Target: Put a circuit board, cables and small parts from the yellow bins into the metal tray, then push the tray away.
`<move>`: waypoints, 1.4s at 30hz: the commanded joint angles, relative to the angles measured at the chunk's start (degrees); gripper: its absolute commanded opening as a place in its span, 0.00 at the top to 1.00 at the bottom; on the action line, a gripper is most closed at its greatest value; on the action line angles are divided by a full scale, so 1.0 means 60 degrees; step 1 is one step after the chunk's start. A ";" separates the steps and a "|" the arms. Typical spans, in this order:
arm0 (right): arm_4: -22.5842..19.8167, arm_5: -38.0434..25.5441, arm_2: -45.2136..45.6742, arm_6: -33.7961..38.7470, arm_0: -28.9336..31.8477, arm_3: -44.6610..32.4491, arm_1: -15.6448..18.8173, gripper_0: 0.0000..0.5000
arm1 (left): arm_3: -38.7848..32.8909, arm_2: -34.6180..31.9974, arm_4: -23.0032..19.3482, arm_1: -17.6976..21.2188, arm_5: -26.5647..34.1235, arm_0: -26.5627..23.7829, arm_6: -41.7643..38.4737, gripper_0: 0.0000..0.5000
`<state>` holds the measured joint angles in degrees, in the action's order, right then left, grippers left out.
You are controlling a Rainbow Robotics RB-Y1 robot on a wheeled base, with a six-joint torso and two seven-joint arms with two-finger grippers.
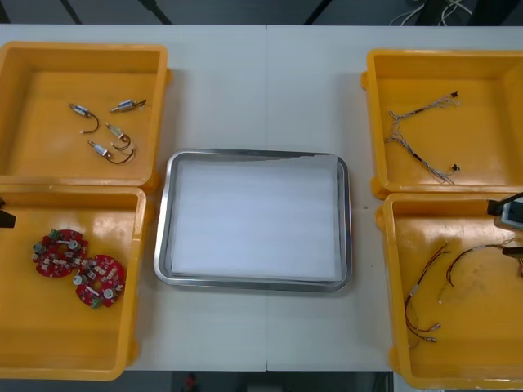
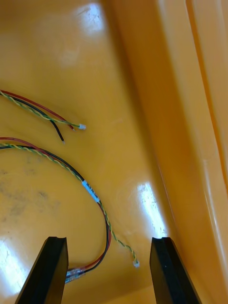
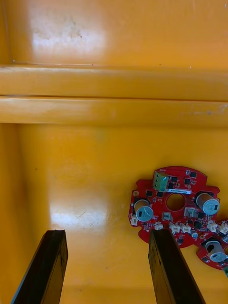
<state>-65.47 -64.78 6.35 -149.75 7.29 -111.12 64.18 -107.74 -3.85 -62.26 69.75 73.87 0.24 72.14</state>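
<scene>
Two round red circuit boards point(image 1: 78, 268) lie in the near left yellow bin point(image 1: 73, 363). My left gripper point(image 3: 105, 233) hangs open over that bin's floor, and one circuit board point(image 3: 173, 202) lies just outside one of its fingers point(image 3: 171, 270). Red and yellow cables point(image 1: 429, 290) lie in the near right bin point(image 1: 392, 269). My right gripper point(image 2: 108, 241) is open above them, with one cable's end point(image 2: 102, 213) curving between its fingers. The metal tray point(image 1: 163, 212), white inside, sits in the middle with nothing in it.
Several small metal parts point(image 1: 106, 131) lie in the far left bin point(image 1: 159, 73). Twisted blue and white cables point(image 1: 421, 135) lie in the far right bin point(image 1: 372, 98). The arms show at the table's sides: left arm point(image 1: 4, 218), right arm point(image 1: 511, 214).
</scene>
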 commanded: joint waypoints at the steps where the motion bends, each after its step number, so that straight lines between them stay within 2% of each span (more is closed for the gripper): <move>1: -0.0089 0.0117 -0.0414 -0.0047 -0.0072 0.0151 0.0349 0.00 | 0.0056 0.0613 0.0225 0.0489 -0.0533 0.0151 -0.0466 0.00; 11: -0.0030 0.0147 -0.1132 -0.0311 -0.0717 0.0927 0.0349 0.00 | 0.0246 0.1126 0.0269 0.0489 -0.0856 0.0107 -0.0568 0.00; 22: -0.0074 0.0981 -0.2333 -0.0370 -0.1713 0.1952 0.0349 0.00 | 0.0818 0.2224 0.0313 0.0489 -0.1471 -0.0493 -0.0598 0.00; 42: 0.0043 0.1348 -0.3153 -0.0443 -0.2050 0.2465 0.0349 0.00 | 0.0818 0.2253 0.0137 0.0401 -0.1705 -0.0728 -0.0671 0.00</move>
<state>-65.43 -57.24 -11.46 -150.43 -3.77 -96.31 64.18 -102.86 9.42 -61.13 69.78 64.24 -2.20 72.14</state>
